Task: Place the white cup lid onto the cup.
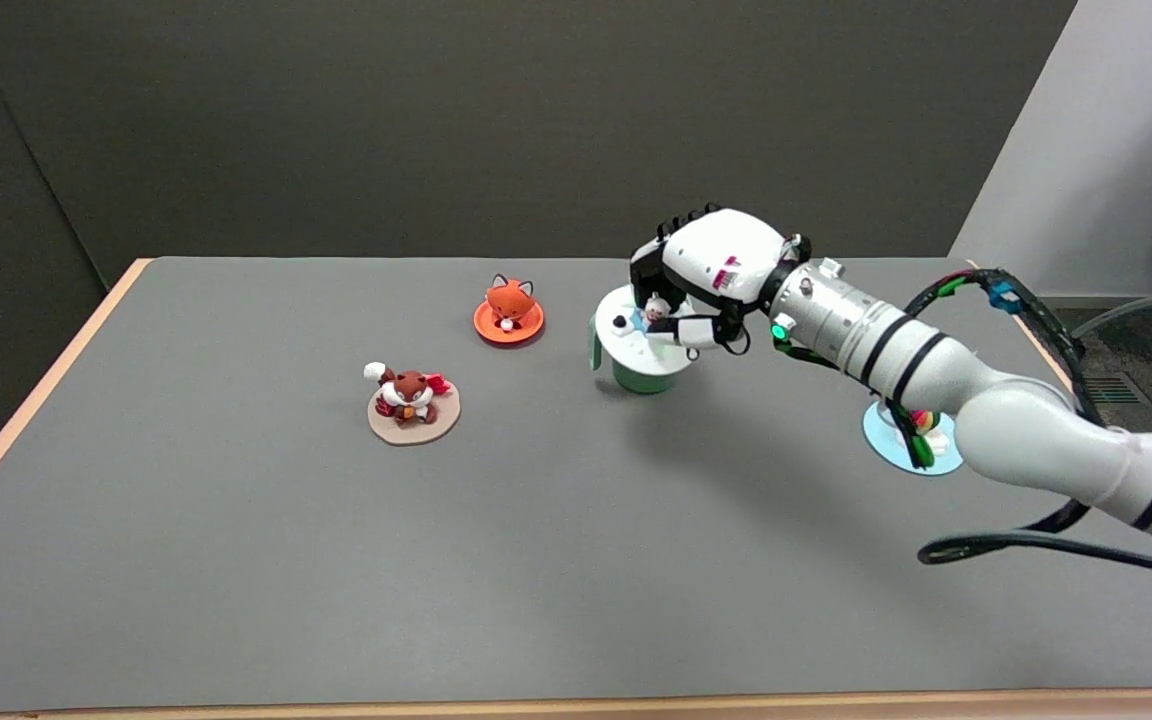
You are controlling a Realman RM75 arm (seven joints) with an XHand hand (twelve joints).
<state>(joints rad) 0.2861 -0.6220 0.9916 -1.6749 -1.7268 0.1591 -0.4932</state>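
Fingers of my right hand reach across the round white cup lid, which carries a small figurine on its top, and I am grasping it by the figurine from the right side. The lid is held at the mouth of the pale green cup, at about one o'clock from the middle of the grey table; it looks slightly tilted, and I cannot tell whether it is fully seated on the rim. The cup's handle shows on its nine o'clock side. My hand covers the lid's three o'clock half, and my white arm with black bands reaches in from four o'clock, with black cables running along and below it.

At ten o'clock from the cup, well apart from it, stands the orange round lid with a fox figurine. Farther toward eight o'clock from the cup lies the tan round lid with a brown-and-white squirrel-like figurine. At four o'clock from the cup, partly hidden behind my forearm, rests the light blue round lid with a multicoloured figurine; the details of that figurine are too covered to make out. All three of these lids lie flat on the table surface, each apart from the others. A wooden edge runs round the table's border.
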